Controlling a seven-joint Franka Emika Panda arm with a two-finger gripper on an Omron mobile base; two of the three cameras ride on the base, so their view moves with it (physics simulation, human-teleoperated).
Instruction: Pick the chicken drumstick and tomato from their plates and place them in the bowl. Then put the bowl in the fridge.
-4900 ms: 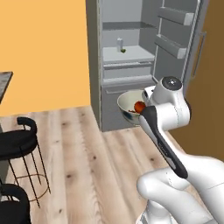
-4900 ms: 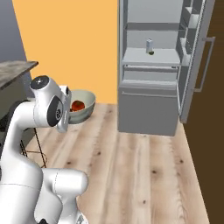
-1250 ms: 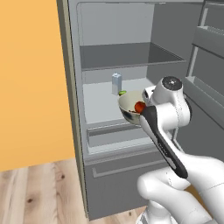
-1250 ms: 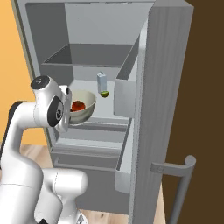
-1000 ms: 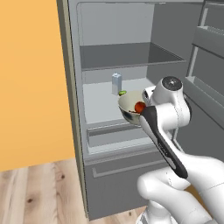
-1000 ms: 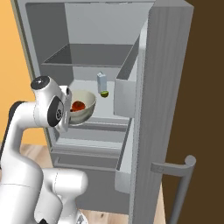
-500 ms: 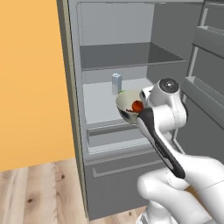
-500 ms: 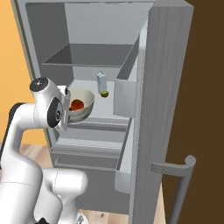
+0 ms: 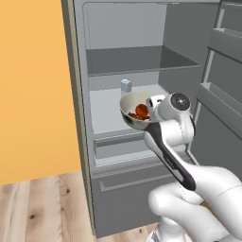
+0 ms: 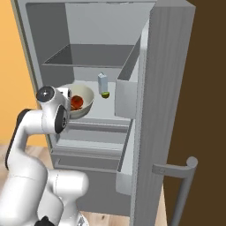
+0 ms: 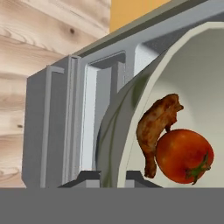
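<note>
At fridge (image 10: 167, 66) shelf level: bowl (image 11: 127, 131) rim pinched between closed fingers (image 11: 92, 177), holding chicken drumstick (image 11: 157, 124) touching tomato (image 11: 183, 155).

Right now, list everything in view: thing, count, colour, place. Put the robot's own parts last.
fridge: one, grey, door open, in front of the robot.
bowl: one, pale grey-green, held over the fridge's middle shelf.
tomato: one, red, in the bowl, touching the drumstick.
chicken drumstick: one, reddish-brown, in the bowl.
small container: one, pale, on the shelf behind the bowl.
small green item: one, beside that container.
gripper: one, dark fingertips, shut on the bowl's rim.
</note>
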